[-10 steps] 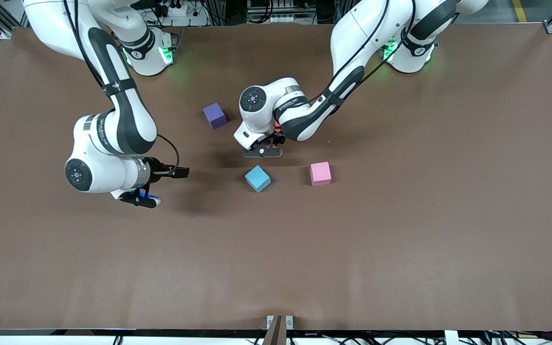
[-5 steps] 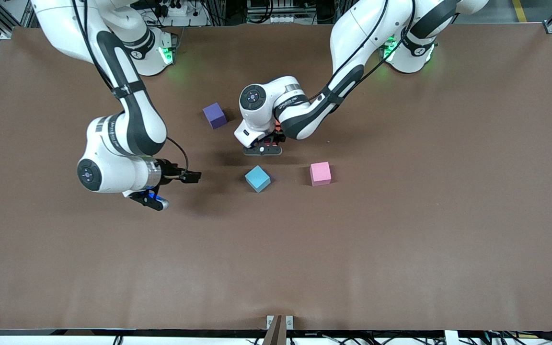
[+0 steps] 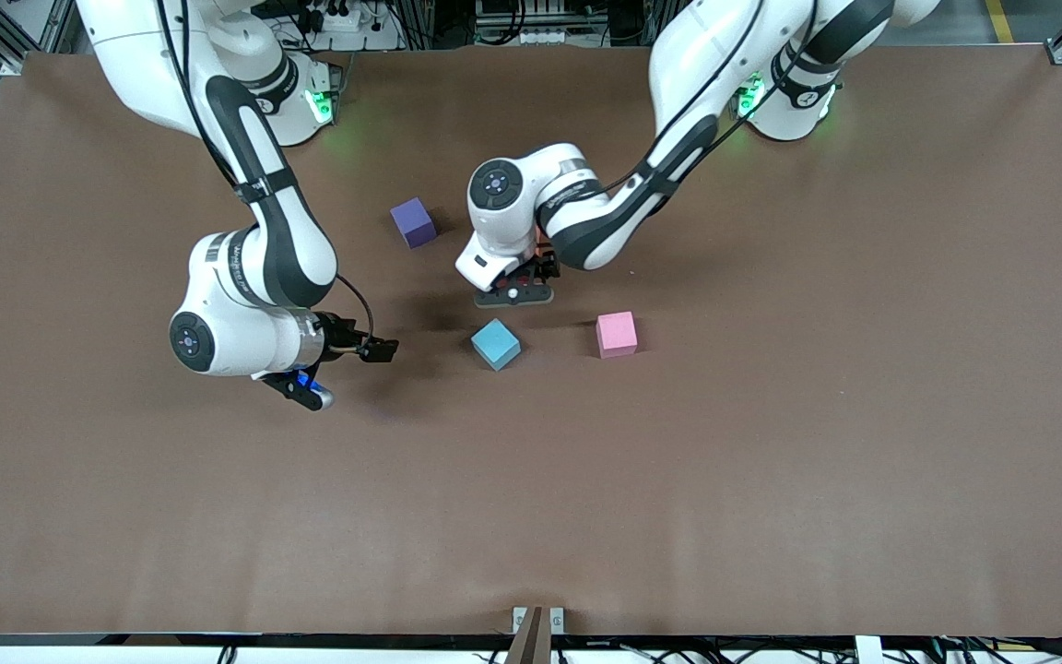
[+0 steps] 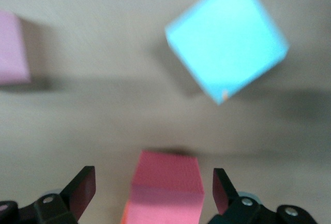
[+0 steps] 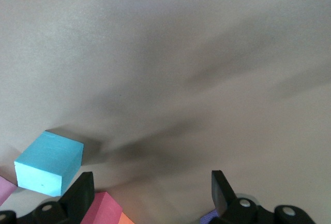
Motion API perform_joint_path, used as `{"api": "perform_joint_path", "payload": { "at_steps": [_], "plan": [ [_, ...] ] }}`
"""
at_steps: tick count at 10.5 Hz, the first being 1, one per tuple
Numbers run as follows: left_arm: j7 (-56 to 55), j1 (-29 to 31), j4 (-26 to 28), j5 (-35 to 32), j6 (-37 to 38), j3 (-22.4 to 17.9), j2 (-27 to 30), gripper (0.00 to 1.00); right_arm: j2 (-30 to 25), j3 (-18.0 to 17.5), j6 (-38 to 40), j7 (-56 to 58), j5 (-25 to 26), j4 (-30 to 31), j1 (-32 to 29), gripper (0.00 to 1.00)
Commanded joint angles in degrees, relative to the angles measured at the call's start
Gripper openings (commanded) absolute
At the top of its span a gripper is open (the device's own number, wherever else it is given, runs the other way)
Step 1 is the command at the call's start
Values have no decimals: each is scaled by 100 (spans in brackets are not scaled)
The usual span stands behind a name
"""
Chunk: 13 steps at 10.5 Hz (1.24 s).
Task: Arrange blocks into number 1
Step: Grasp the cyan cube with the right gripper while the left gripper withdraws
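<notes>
My left gripper (image 4: 154, 188) stands open over the middle of the table, its fingers on either side of a crimson red block (image 4: 165, 182) with a gap on each side. A sliver of an orange block (image 4: 124, 216) shows against the red one. In the front view the left hand (image 3: 513, 295) hides both. A light blue block (image 3: 495, 344) and a light pink block (image 3: 616, 334) lie nearer the front camera. The purple block (image 3: 413, 222) sits toward the right arm's end. My right gripper (image 5: 150, 190) is open and holds nothing, beside the light blue block (image 5: 49, 163).
Bare brown table (image 3: 771, 480) spreads wide around the small group of blocks. The two arm bases stand along the table's edge farthest from the front camera. A small bracket (image 3: 536, 620) sits at the edge nearest that camera.
The left gripper has opened and let go of the red block. The right arm has swung toward the light blue block, staying open.
</notes>
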State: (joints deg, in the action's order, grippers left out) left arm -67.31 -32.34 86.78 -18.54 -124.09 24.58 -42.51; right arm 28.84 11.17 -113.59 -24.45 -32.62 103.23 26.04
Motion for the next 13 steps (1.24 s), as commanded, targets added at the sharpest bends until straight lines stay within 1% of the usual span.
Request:
{"api": "perform_joint_path", "payload": {
  "at_steps": [1,2,3,4,7,8,11,13],
  "plan": [
    [-46,533,146,17,288,-15,672,100,148,261,21,-138,-383,-83,269,100],
    [-28,806,155,8,393,-15,804,100,227,524,21,-286,-620,-101,592,100],
    [33,1104,155,-44,533,-15,823,100,358,805,30,-566,-736,-249,961,100],
    [129,1307,164,-44,613,-15,814,100,499,964,13,-935,-745,-398,1287,100],
    [191,1931,164,-53,763,-15,797,100,947,1045,-31,-1963,-746,-1031,1842,100],
    [331,2203,164,-53,763,-15,797,100,1061,1045,-31,-2149,-737,-1172,1965,100],
    [989,2942,137,-71,737,-15,762,100,1220,1036,-153,-2230,-745,-1235,2221,100],
    [1341,3242,7,-88,728,-15,770,100,1282,1036,-303,-2441,-746,-1322,2327,100]
  ]
}}
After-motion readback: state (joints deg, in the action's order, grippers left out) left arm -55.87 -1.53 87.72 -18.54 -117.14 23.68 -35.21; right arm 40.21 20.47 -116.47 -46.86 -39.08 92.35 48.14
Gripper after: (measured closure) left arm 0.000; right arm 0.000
